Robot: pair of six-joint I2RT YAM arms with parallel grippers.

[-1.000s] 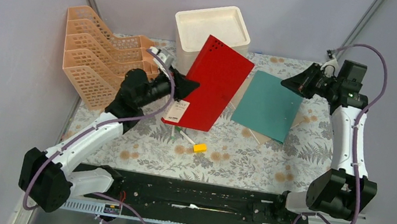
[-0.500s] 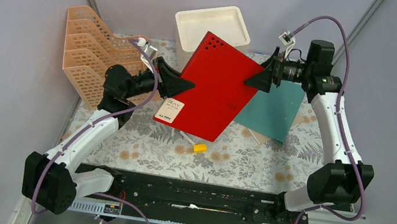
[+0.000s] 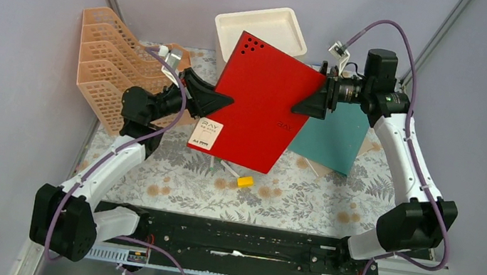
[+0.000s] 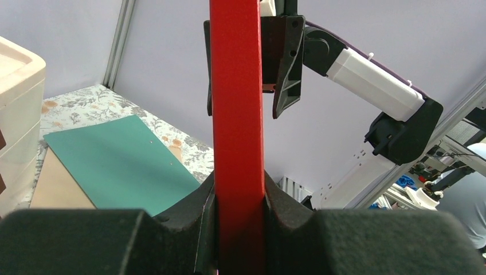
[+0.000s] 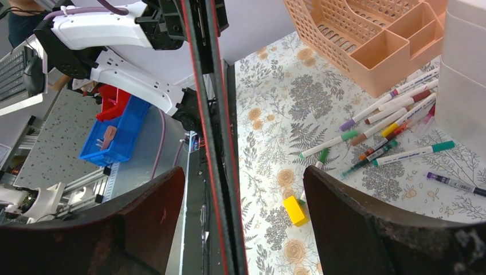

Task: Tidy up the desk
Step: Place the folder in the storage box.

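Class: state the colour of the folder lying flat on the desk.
The folder is teal green; the top external view shows it best.

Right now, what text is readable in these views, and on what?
"RAY" - white label on the red folder; the smaller lines under it are too small to read.
"RAY", probably - faint print on the folder's cover, not sharp.
Markers on the desk: print too small to read.
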